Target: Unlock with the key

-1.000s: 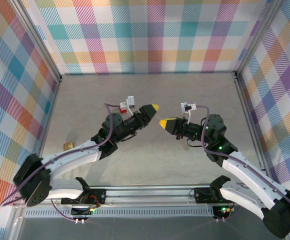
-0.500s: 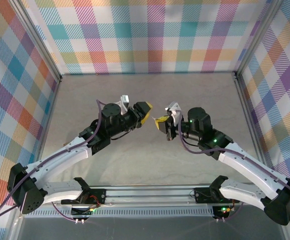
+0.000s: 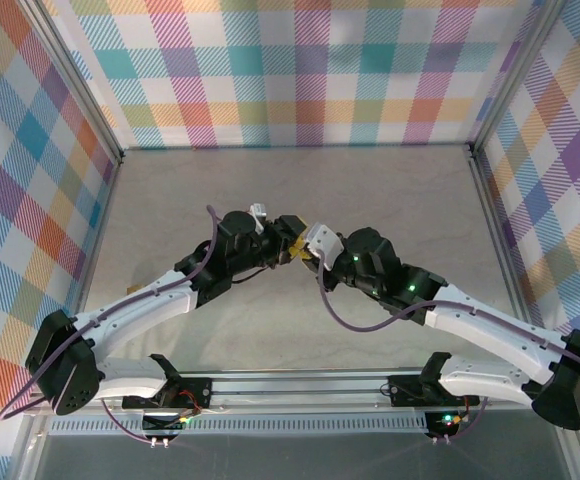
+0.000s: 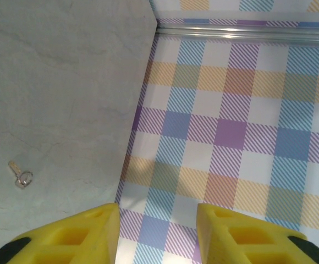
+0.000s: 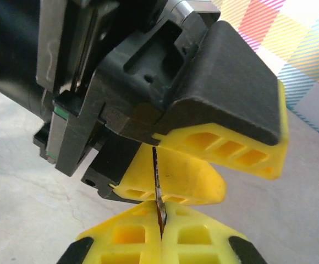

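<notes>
Key (image 5: 158,190) first: I think it is the thin metal strip that the right gripper (image 3: 303,254) pinches.

Top camera: a second ago the two arms were apart, with bare table (image 3: 390,190) between their yellow tips. Half a second ago they were nearer. Now the left gripper (image 3: 288,237) and the right gripper meet tip to tip in the middle of the frame. The key is too small to pick out there. I think the right arm is bringing the key over to the left one, maybe to pass it on. The unlocking itself looks not yet begun.

Left wrist camera: the two yellow fingers (image 4: 77,231) sit at the bottom of the frame with a wide gap and nothing between them. So this hand is open and empty. Past them is the checked wall (image 4: 236,126). At the middle left, a small pale thing with a ring (image 4: 20,173) lies on the grey table. It may be another key; I cannot tell.

Right wrist camera: the right fingers (image 5: 126,242) at the bottom centre are pressed together on the key. We see it from its edge, so it looks like a thin dark line standing straight up. Its top reaches in between the left gripper's yellow fingers, in the middle of the frame. I cannot tell if it touches them.
</notes>
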